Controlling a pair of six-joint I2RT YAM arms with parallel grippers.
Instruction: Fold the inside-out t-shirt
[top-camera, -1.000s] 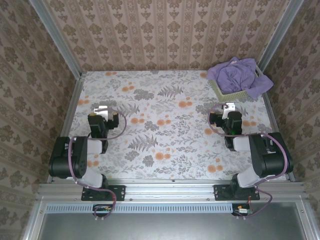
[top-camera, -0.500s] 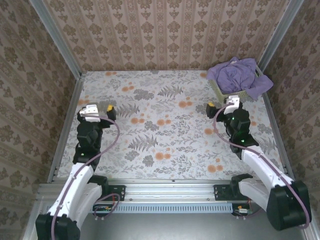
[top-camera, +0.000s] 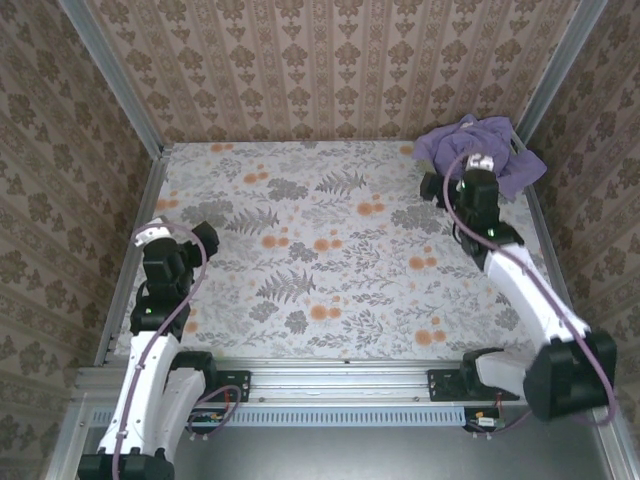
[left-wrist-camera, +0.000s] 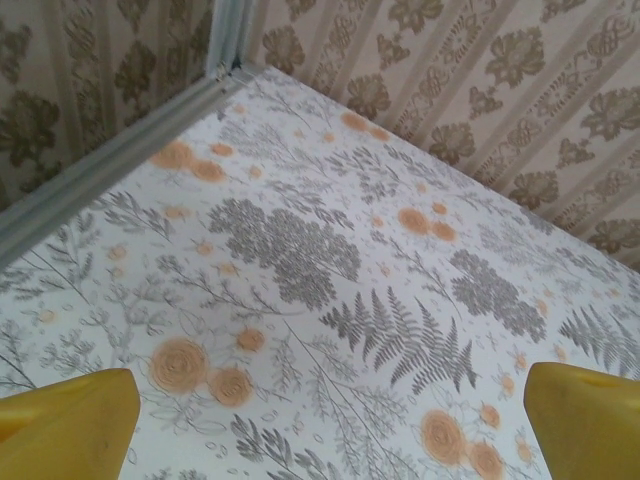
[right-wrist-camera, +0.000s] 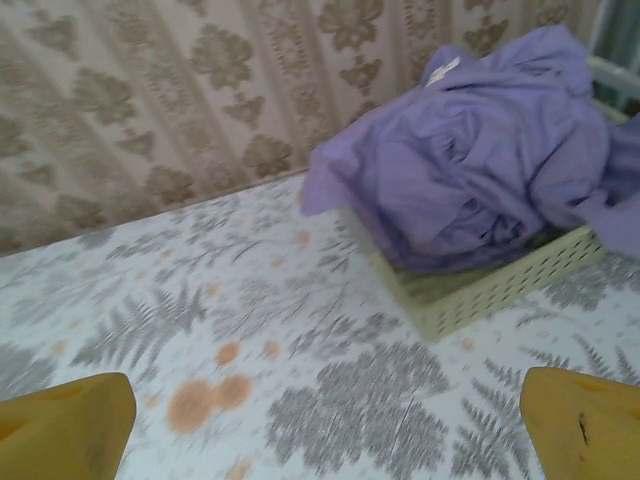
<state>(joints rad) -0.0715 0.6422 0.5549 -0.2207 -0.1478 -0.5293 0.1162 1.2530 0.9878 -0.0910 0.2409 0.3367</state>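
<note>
the left pincer (top-camera: 172, 230) hangs over the left side of the table (top-camera: 330, 260), jaws spread wide with nothing between them; in its wrist view the yellow fingertips (left-wrist-camera: 65, 425) sit at the two lower corners, and flowered table top lies between them and ahead of them; to this pincer's left a metal rail (left-wrist-camera: 110, 160) edges the table, and ahead of it stands the patterned wall (left-wrist-camera: 480, 90); the middle of the table, to the pincer's right, is bare flowered surface; the right pincer (top-camera: 462, 172) is stretched out toward the far right corner, jaws likewise spread wide and pinching nothing; the shirt (right-wrist-camera: 470, 170) lies crumpled in a heap ahead of this pincer and to its right, apart from both fingertips in the wrist view; it is piled in a basket (right-wrist-camera: 480, 290) and spills over the rim on the side nearer the pincer's left and again at the far right; a small white label (right-wrist-camera: 443, 68) shows near the top of the heap; seen from above, the pincer's head overlaps the near edge of the heap, and a fold of the shirt hangs out to the pincer's right, toward the right rail (top-camera: 555, 70)
</note>
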